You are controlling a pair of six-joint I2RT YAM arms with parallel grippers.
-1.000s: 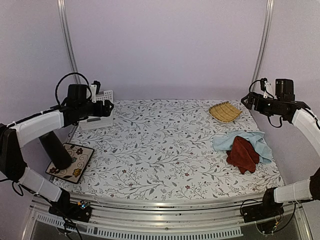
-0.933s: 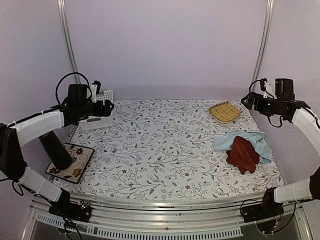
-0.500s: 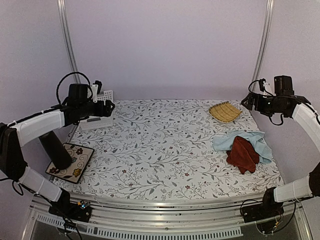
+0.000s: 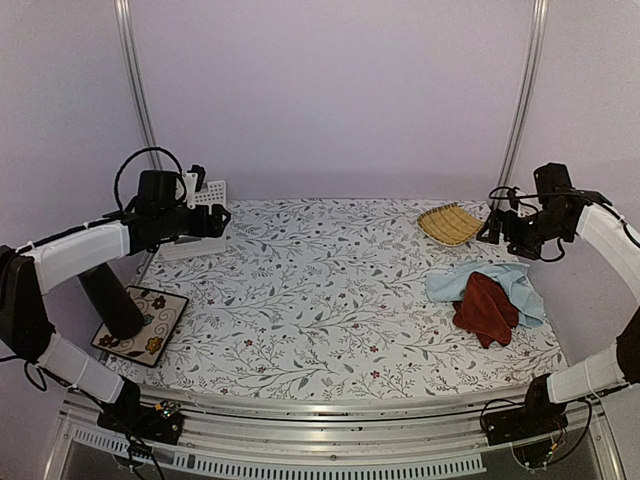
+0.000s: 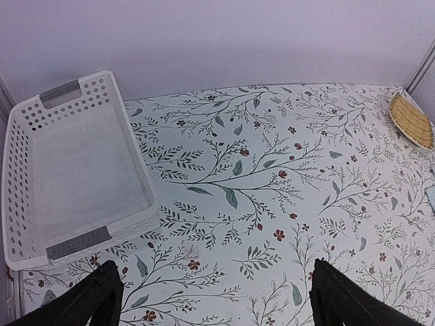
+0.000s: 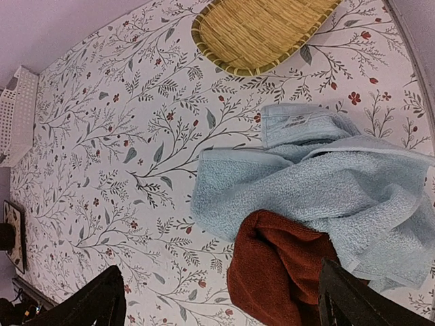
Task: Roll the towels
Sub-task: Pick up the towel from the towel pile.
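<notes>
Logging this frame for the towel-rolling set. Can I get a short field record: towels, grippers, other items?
towels: red towel crumpled, lying partly on blue towel; both unrolled, right side of table
left gripper: open, empty, raised beside white basket
right gripper: open, empty, raised near the towels, touching nothing
other: bamboo tray behind the towels
task state: rolling not yet begun

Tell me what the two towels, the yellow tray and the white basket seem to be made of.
Light blue towel: terry cloth, looped nap, flat woven hem band. Rust-red towel: likely the same, fuzzy matte pile. Yellow tray: woven bamboo or straw, visible strips. White basket: probably moulded plastic, perforated walls.
</notes>
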